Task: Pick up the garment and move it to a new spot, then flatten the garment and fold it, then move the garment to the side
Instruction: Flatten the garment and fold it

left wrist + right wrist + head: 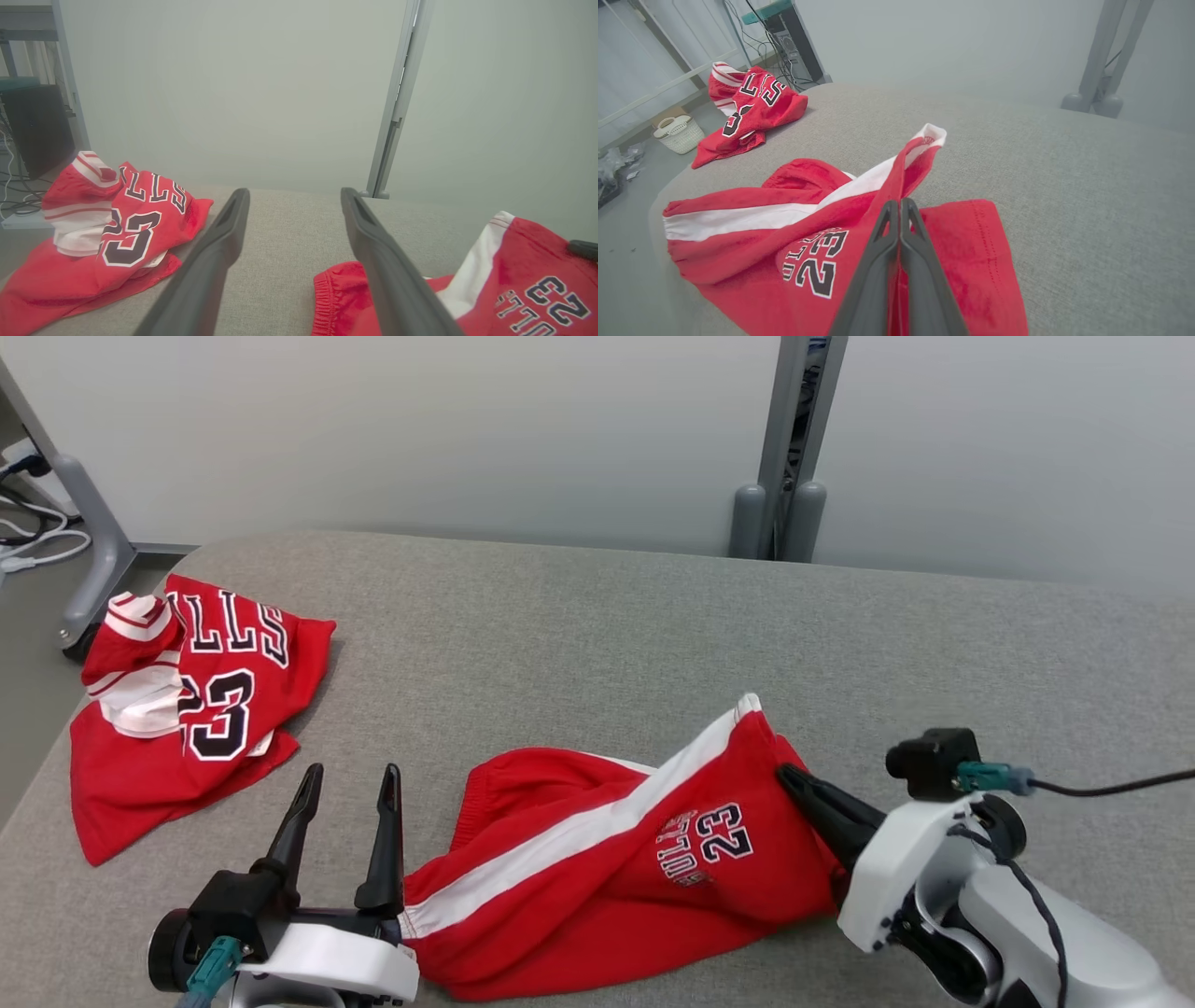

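The shorts [597, 887] lie crumpled on the near middle of the grey table [597, 644], white side stripe up, the "23" print toward the right. The right gripper [794, 779] has its fingers pressed together on a raised fold at the shorts' right end, just beside the print. The left gripper [352, 772] sits at the near left with its fingers apart and holding nothing, the shorts' waistband just beside its right finger. A red jersey [187, 709] lies bunched at the table's far left corner. On the floor beyond that corner stands a white basket [678, 135]; its contents cannot be made out.
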Robot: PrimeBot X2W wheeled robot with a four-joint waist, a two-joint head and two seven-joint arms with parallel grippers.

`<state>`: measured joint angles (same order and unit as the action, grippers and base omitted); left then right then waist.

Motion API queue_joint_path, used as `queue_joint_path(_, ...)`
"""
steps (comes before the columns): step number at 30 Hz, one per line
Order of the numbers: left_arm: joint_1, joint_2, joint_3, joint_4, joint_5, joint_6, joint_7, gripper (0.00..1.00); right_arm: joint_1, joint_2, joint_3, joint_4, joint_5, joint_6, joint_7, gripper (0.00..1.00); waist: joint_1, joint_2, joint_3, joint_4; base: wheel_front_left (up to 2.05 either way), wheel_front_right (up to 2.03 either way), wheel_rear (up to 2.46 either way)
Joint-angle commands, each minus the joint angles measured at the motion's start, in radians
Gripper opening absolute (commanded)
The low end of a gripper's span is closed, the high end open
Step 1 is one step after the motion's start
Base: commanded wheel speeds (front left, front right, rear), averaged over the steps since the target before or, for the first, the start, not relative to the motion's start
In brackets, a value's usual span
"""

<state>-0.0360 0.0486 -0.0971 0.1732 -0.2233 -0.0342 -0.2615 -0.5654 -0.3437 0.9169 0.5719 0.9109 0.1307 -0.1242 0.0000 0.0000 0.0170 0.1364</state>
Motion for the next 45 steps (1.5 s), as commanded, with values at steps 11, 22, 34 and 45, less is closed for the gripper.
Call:
queue_joint_path(11, 0.009, 0.004, 0.007, 0.001, 0.01, -0.01, -0.003, 1.0, 0.187, -0.129, 0.054, -0.245, 0.082, 0.0, -0.031, 0.0, 0.0, 0.0, -0.015, -0.066, 0.0, 0.0, 0.0)
queue_joint_path(22, 0.012, 0.004, 0.021, 0.006, 0.013, -0.018, -0.003, 1.0, 0.289, -0.169, 0.08, -0.214, 0.114, 0.0, -0.077, 0.0, 0.0, 0.0, -0.02, -0.079, 0.0, 0.0, 0.0)
queue_joint_path(34, 0.024, 0.004, 0.029, 0.009, 0.016, -0.015, -0.003, 1.0, 0.281, -0.166, 0.08, -0.143, 0.147, 0.0, -0.063, 1.0, 0.0, 0.0, -0.022, -0.083, 0.0, 0.0, 0.0)
queue_joint_path(45, 0.033, 0.004, 0.055, -0.002, 0.028, -0.019, -0.003, 1.0, 0.258, -0.112, -0.126, -0.11, 0.019, 0.0, -0.143, 1.0, 0.0, 0.0, -0.031, -0.101, 0.0, 0.0, 0.0)
